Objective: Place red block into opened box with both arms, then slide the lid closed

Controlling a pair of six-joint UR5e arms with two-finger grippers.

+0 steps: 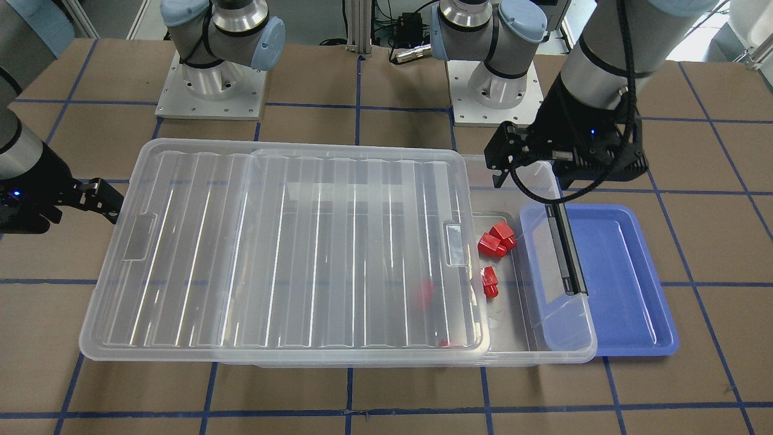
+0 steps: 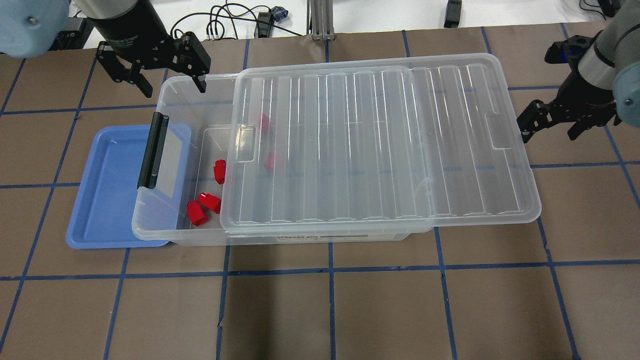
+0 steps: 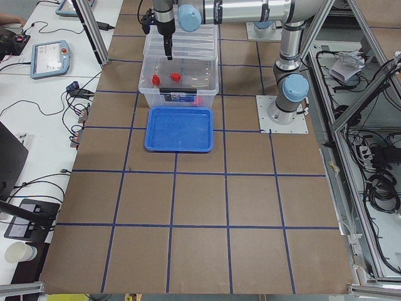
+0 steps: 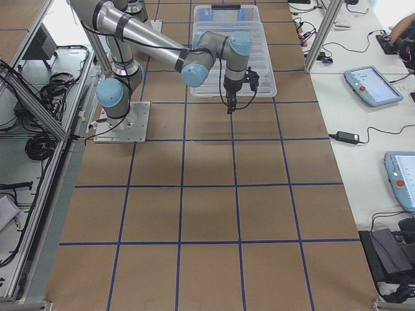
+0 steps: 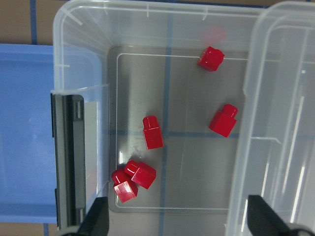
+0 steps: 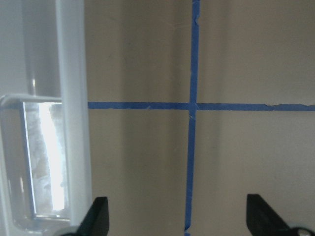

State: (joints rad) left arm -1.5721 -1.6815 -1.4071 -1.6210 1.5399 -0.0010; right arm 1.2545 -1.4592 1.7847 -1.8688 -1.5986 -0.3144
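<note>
Several red blocks (image 5: 152, 132) lie on the floor of the clear box (image 2: 165, 92), in its uncovered end; two more show dimly through the lid (image 2: 380, 140). The ridged lid covers most of the box and overhangs its far end. My left gripper (image 2: 172, 82) hangs open over the uncovered end's back corner, holding nothing; in the left wrist view the left gripper (image 5: 179, 221) looks down on the blocks. My right gripper (image 2: 550, 130) stands open just beyond the lid's overhanging edge (image 6: 74, 123), touching it.
A blue tray (image 2: 105, 190) lies partly under the box's open end, below the black latch bar (image 2: 152, 150). Both arm bases (image 1: 211, 84) stand behind the box. Brown table with blue tape lines (image 2: 330, 270) stretches in front.
</note>
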